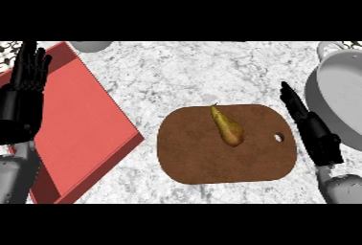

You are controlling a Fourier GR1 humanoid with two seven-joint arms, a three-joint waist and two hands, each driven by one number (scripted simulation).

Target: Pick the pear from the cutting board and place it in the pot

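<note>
2 forearms show, both pale grey with a smooth, rounded casing: the left forearm (13, 178) and the right forearm (344, 189). Each ends in a black hand. The left hand (20, 107) has a broad, blocky palm and slim segmented fingers (34, 64) with faint ridges across them. The right hand (320, 139) is the same matte black — narrow in outline, its fingers tapering to slim tips.

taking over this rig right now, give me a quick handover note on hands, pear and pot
Left hand: open, resting fingers up at the left edge over the red tray.
Right hand: open, holds nothing, between the cutting board and the pot.
Pear: lying on the cutting board, untouched.
Done: nothing yet.
To do: grasp the pear, put it in the pot.
</note>
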